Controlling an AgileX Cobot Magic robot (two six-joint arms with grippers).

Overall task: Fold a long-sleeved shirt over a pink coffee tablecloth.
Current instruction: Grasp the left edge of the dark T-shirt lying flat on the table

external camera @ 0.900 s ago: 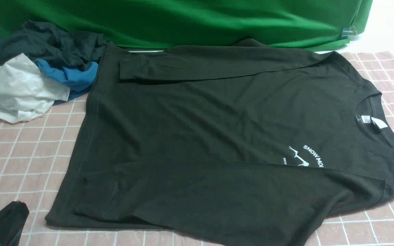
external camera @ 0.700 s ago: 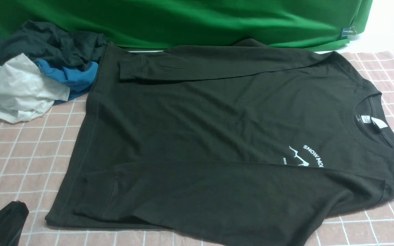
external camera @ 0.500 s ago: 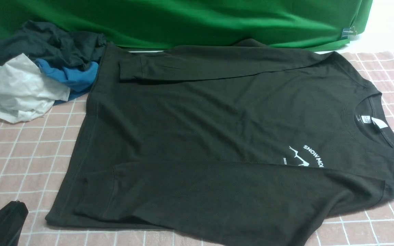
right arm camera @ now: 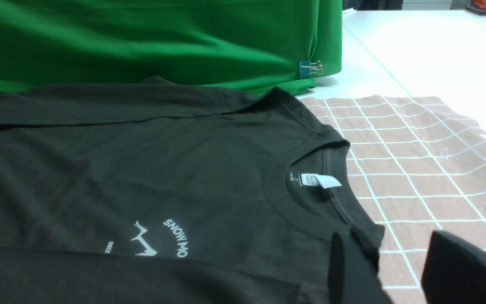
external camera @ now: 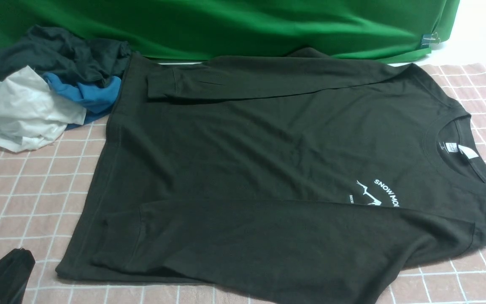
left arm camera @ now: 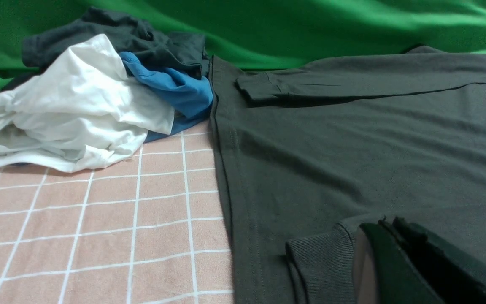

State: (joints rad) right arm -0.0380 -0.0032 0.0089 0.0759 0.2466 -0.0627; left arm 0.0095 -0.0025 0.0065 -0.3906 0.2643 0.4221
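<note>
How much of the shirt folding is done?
Done: the long-sleeved shirt lies flat on the pink coffee tablecloth, with the far sleeve and near sleeve folded across its body. In hand: nothing is held. The left tool is shut by the near cuff, and the right tool is open beside the collar. Left: the body is not yet folded over.
</note>
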